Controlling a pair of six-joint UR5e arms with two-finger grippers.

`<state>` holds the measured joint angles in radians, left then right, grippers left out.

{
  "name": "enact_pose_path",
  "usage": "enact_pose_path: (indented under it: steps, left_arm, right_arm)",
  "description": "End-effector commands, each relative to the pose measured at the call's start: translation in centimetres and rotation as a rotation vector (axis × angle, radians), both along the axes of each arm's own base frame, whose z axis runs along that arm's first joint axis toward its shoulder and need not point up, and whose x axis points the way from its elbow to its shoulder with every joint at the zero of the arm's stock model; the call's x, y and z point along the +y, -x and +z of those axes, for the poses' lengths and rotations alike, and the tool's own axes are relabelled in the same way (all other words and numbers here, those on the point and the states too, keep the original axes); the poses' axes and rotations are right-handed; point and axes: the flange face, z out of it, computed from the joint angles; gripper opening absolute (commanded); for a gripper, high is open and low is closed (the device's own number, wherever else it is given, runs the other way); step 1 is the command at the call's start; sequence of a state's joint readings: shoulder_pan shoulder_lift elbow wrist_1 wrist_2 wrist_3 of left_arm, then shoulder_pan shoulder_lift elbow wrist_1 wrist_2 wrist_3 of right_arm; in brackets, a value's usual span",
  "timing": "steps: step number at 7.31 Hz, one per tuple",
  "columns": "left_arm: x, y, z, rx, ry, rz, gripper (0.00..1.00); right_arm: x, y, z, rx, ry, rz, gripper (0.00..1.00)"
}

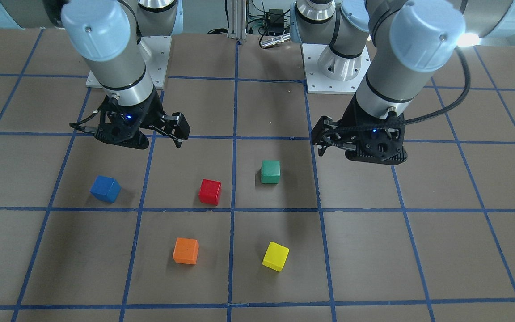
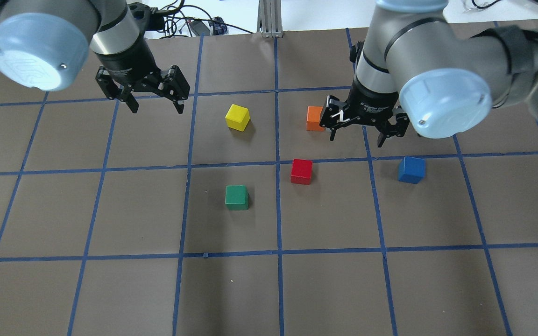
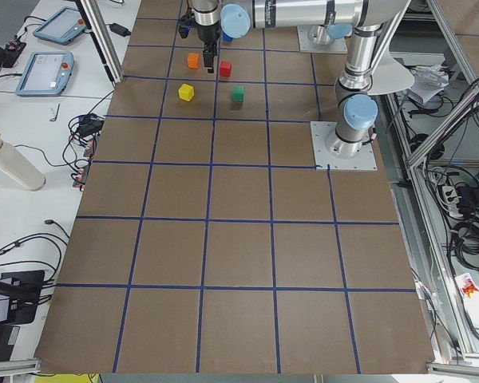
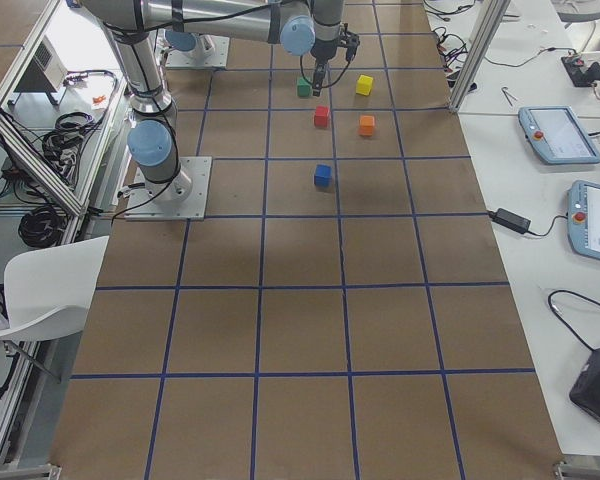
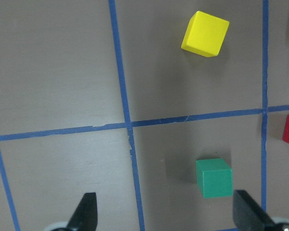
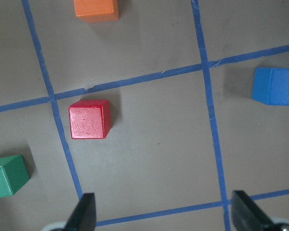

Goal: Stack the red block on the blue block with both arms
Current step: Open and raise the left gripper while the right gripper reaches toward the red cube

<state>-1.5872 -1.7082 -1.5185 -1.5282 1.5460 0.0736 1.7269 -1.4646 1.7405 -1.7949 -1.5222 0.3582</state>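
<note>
Approach stage: my left gripper [image 2: 157, 110] and right gripper [image 2: 357, 138] both spread, empty. Next, probably: right centres over red block [image 2: 301, 171], descends.

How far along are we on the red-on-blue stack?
Done: nothing yet; the red block lies apart from the blue block. In hand: nothing; the left gripper and right gripper hang open and empty. Left: grasp red, set it on blue.

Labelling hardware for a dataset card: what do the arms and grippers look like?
Left arm and right arm: silver-grey tubes, round light-blue joint caps. Left gripper and right gripper: black, two-fingered, blue light each. A black braided cable runs along the left arm.
</note>
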Motion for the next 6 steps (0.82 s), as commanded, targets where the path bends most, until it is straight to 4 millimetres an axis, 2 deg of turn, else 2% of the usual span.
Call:
enact_pose_path:
  steps: [1, 3, 4, 6]
  left_arm:
    - [1.6, -0.8, 2.1, 0.007, 0.017, -0.011, 1.00]
    - [1.5, -0.5, 2.0, 0.009, 0.023, -0.017, 1.00]
    - [1.4, -0.8, 2.2, 0.007, 0.028, -0.014, 1.00]
    - [1.5, -0.6, 2.0, 0.010, 0.023, -0.017, 1.00]
  right_arm:
    - [1.7, -2.5, -5.5, -0.001, 0.051, -0.037, 1.00]
    - [0.5, -3.8, -10.1, -0.019, 0.090, -0.077, 1.00]
    - [0.2, -4.9, -11.7, -0.020, 0.090, -0.069, 1.00]
    - [0.2, -6.6, -13.2, -0.030, 0.108, -0.043, 1.00]
